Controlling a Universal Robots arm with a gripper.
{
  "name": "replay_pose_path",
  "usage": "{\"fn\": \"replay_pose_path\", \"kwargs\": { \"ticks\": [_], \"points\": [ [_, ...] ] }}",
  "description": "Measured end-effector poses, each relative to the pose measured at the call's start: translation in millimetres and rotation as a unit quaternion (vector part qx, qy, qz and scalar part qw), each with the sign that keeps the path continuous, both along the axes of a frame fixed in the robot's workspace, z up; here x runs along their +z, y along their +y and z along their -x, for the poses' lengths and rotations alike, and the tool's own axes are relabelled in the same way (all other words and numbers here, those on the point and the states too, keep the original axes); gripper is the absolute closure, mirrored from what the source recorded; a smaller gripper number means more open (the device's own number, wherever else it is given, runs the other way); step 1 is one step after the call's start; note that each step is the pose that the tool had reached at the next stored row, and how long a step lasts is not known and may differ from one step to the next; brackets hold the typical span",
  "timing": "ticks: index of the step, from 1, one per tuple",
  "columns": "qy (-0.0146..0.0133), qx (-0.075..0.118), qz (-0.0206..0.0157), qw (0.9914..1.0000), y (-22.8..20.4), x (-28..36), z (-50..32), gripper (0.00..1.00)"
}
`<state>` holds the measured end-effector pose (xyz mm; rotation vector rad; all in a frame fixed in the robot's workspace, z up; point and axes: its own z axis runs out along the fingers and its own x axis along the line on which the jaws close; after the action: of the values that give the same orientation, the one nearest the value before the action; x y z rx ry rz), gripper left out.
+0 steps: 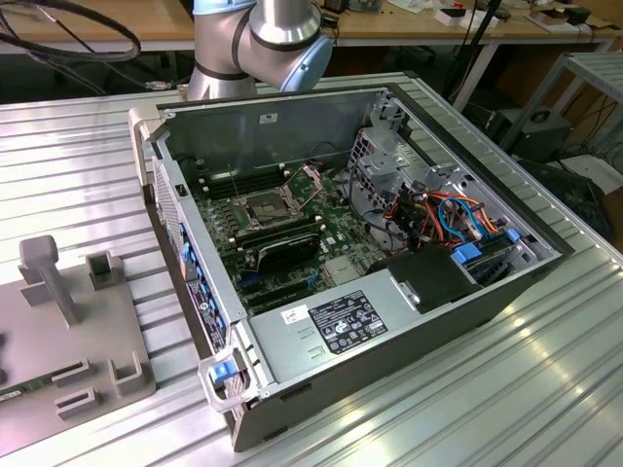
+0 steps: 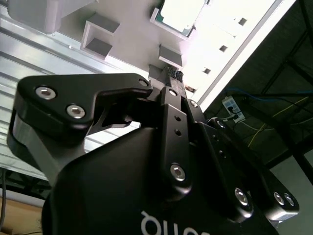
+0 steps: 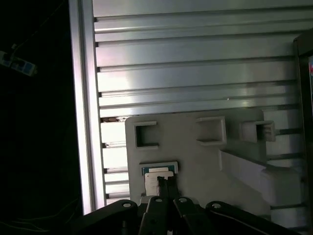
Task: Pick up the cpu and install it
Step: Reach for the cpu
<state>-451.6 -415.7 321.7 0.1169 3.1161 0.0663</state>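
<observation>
Pincer [image 3: 166,182] together, empty, cpu [image 3: 159,171] just beyond its tips; advancing unopened risks striking and skewing it on fixture [image 3: 195,161].

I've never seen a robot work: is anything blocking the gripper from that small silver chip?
Nothing visible does. In both wrist views the gripper hangs above the cpu, which lies uncovered on the grey fixture plate.

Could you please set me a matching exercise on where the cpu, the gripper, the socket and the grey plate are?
1 cpu
2 gripper
3 socket
4 grey plate

A inside the open case
B on the table, at the exterior view's left of the case
C lying on the grey plate
D shut, nearest the cpu

Pairs: 1-C, 2-D, 3-A, 4-B
</observation>
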Motion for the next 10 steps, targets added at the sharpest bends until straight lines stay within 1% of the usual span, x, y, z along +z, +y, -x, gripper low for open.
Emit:
{"fn": "replay_pose_path", "kwargs": {
  "ticks": [3, 6, 10],
  "points": [
    [0.0, 0.0, 0.0003, 1.0, -3.7, -4.8, 2.0, 0.89],
    [0.0, 0.0, 0.0004, 1.0, -6.1, -7.0, 2.6, 0.89],
    [0.0002, 0.0, 0.0007, 1.0, -6.6, -8.0, 2.9, 0.89]
  ]
}}
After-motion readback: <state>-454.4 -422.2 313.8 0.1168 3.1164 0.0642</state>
